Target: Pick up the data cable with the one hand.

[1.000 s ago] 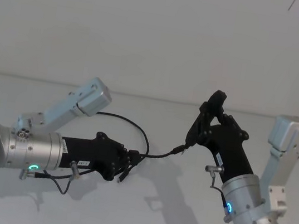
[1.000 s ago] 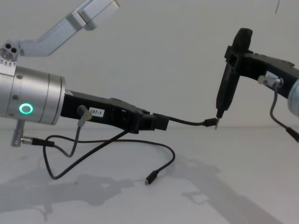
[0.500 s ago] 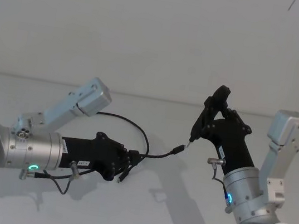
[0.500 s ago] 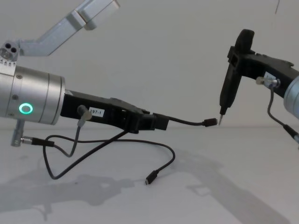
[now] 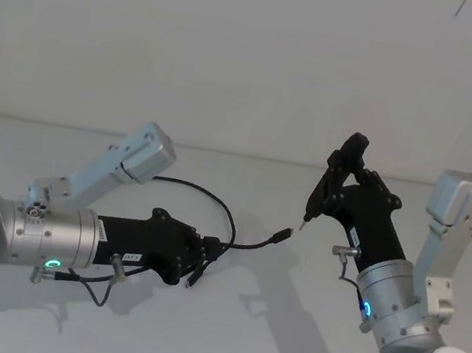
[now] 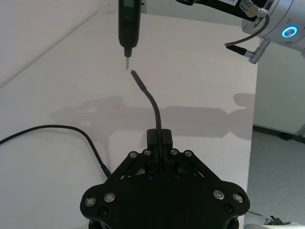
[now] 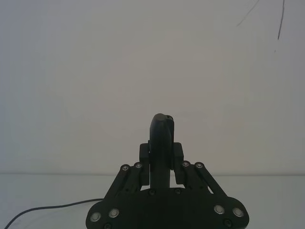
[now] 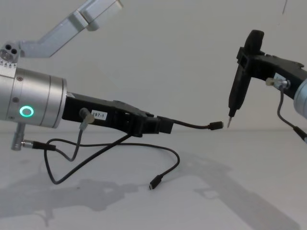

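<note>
The right gripper (image 8: 230, 125) has drawn back; left gripper (image 8: 160, 125) fingers clench the data cable (image 8: 192, 125).

Blk data cable (image 8: 169, 158), wht table (image 8: 240, 201)

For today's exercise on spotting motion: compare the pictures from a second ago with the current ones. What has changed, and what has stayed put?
The right end effector has drawn back from the data cable: a second ago its metal tip met the cable's raised plug; now there is a clear gap. The left end effector stays shut on the cable's joint, unmoved. The hanging loop and lower plug are unchanged.
</note>
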Tool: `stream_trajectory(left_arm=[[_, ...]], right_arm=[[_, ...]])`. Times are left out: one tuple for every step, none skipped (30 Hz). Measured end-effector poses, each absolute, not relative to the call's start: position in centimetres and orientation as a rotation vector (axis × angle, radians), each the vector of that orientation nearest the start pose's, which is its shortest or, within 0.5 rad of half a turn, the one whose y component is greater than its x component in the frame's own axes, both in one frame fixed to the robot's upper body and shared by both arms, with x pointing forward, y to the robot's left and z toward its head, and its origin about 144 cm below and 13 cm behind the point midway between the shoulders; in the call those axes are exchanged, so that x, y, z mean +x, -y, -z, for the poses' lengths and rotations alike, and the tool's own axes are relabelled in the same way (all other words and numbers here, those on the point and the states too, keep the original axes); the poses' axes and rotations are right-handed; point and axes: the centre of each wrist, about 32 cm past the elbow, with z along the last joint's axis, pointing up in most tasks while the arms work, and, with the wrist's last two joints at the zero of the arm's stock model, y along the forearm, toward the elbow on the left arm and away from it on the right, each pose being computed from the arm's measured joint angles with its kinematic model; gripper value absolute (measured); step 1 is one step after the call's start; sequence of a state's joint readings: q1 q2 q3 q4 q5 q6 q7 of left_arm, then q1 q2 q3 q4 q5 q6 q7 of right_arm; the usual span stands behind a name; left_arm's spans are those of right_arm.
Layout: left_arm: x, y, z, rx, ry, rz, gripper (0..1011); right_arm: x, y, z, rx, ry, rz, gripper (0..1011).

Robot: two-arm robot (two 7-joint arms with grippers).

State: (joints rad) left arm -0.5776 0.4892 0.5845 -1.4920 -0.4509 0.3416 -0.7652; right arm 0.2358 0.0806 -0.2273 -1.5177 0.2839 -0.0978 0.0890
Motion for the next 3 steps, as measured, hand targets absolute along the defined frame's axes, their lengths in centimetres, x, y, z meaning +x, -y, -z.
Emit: stream_trajectory(left_arm=[[56.24,-22.12,-127.63,0.287,0.012,-0.393,40],[56.24,-22.12,-127.63,0.287,0.012,-0.393,40],[56.24,-22.12,-127.63,0.287,0.012,-0.393,40]], right_arm=[[51.62,17.95,-120.49,0.313,0.056,1.243,279],[51.62,17.96,-120.50,0.313,0.056,1.243,279],[51.62,17.98,-120.51,0.312,0.055,1.243,279]])
